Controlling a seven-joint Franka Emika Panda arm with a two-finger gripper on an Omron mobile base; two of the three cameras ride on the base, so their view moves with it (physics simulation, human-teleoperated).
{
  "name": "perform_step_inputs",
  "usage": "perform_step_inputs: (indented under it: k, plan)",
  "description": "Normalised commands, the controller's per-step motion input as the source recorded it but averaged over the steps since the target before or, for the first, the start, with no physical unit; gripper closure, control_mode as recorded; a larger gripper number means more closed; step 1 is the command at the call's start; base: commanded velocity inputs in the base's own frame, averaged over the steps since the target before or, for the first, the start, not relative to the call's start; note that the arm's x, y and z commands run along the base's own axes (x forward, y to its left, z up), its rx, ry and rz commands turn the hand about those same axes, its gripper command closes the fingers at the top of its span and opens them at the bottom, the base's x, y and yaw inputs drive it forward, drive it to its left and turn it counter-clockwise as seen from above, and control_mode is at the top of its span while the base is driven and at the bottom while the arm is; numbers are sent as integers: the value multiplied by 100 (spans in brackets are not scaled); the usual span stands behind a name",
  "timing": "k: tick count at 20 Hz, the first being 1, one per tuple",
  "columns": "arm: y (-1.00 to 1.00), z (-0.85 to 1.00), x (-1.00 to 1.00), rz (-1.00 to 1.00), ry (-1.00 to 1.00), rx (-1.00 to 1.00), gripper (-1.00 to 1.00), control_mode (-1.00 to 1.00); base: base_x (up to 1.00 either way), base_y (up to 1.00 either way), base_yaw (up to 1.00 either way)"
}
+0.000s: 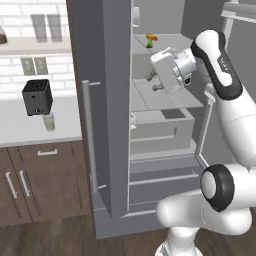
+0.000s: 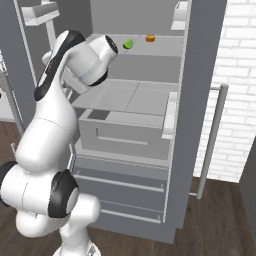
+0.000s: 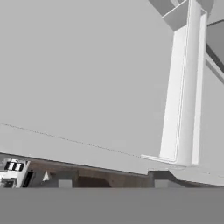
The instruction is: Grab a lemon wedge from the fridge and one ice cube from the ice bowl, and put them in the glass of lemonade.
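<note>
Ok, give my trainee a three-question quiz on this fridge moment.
1. True or false: the lemon wedge lies on a shelf in the open fridge.
2. The glass of lemonade stands: A in a fridge drawer; B on the counter by the toaster; C on the wedge's shelf.
3. What colour is the small item beside the wedge?
Key: 1 true; 2 B; 3 orange.
</note>
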Motion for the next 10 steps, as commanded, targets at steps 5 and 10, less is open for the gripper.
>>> perform_step_inputs:
  k: [5,10]
  plan:
    - [59,-18,41,-7,7,0,-100,-100,0,0,0]
    - [80,-12,21,-7,12,0,-100,-100,0,0,0]
